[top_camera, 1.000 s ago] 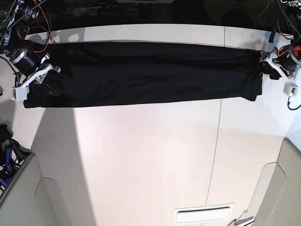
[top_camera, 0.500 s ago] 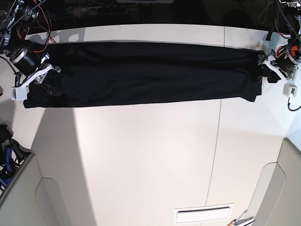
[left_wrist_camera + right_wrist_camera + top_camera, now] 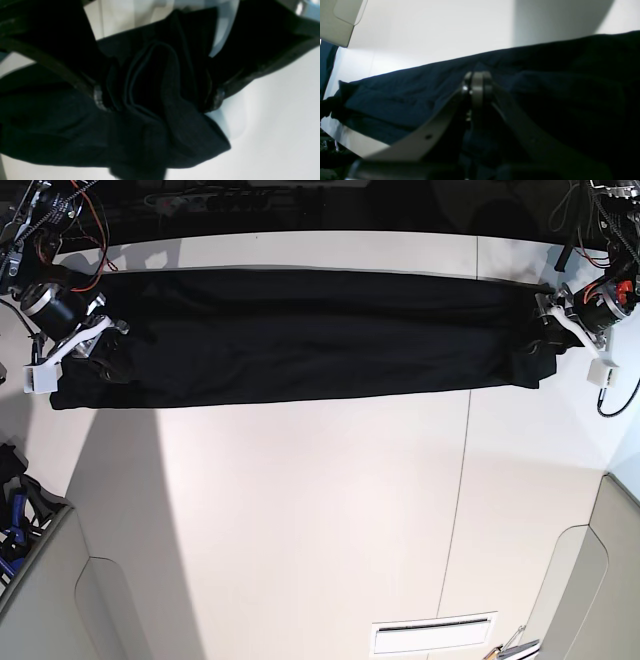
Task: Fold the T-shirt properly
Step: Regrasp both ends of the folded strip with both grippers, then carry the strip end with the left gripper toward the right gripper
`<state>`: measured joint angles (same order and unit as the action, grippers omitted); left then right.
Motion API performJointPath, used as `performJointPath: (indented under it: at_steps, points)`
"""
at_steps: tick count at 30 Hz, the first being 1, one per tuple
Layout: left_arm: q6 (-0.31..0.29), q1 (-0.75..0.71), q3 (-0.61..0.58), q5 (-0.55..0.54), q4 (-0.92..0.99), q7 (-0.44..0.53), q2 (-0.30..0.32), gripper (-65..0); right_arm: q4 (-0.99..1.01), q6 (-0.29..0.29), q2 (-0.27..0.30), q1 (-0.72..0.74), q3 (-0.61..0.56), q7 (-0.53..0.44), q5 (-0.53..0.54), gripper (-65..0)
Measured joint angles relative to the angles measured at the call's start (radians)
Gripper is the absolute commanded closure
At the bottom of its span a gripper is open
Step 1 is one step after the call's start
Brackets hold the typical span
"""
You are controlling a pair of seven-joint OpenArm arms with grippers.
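White tabletop (image 3: 300,520) fills most of the base view, with a seam running down its right half and cabling along the far edge. Across the far part of it we see the T-shirt (image 3: 320,335), already folded into one long black band whose long axis runs left to right between our two arms.

Our right gripper (image 3: 477,86) is at the band's left end in the base view (image 3: 85,340); its jaws are closed, tips together, held above the dark cloth, though we cannot tell whether a layer is pinched between them. Our left gripper (image 3: 158,98) is at the opposite end (image 3: 560,320), jaws spread wide and straddling a bunched, layered lump of the shirt's end (image 3: 160,82), fabric between the fingers but not clamped.

The coming move, as we judge it, turns on that lengthwise lie: each end sits right at one gripper, so halving the band means carrying one end along the axis toward the other, and the left arm must first close on its bunch.

Against the earlier base pictures, the left gripper has pushed inward along the band, and the shirt's right end, then already uneven and rumpled, is now drawn in and crumpled under it. The right arm and the left end look unchanged.
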<state>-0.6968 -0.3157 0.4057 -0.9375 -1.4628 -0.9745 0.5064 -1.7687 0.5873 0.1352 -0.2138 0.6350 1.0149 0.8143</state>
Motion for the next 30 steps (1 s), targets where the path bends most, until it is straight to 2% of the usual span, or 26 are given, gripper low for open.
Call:
performJointPath:
  at_steps: [2,4,6,10,15,20,26,30]
  points:
    - [0.0,0.0,-0.001,0.001,0.002,-0.009,0.0,-29.8,0.0,0.0,0.0,0.0,0.0,0.0,0.0,0.0]
    - [0.001,-0.001,-0.002,0.004,0.005,-0.018,-0.005,-11.7,0.0,0.0,0.0,0.0,0.0,0.0,0.0,0.0]
    - [0.001,-0.003,-0.005,0.002,0.006,-0.02,-0.006,0.0,0.0,0.0,0.0,0.0,0.0,0.0,0.0,0.0]
    - [0.001,-0.003,-0.005,0.004,0.006,-0.003,-0.006,0.0,0.0,0.0,0.0,0.0,0.0,0.0,0.001,0.0]
    - [0.001,0.003,-0.005,0.01,0.006,0.006,-0.006,0.0,0.0,0.0,0.0,0.0,0.006,0.0,0.059,0.0]
    - [0.002,0.061,0.019,0.09,0.006,0.002,-0.013,0.0,0.0,0.0,0.0,0.0,0.048,0.0,0.061,0.0]
    - [0.009,0.153,0.046,0.246,0.011,-0.009,-0.008,0.0,0.0,0.0,0.0,0.001,0.137,0.016,0.106,0.0]
    - [0.044,0.227,0.043,0.297,0.011,-0.005,0.02,0.0,0.0,0.0,0.0,0.001,0.18,0.026,0.11,0.0]
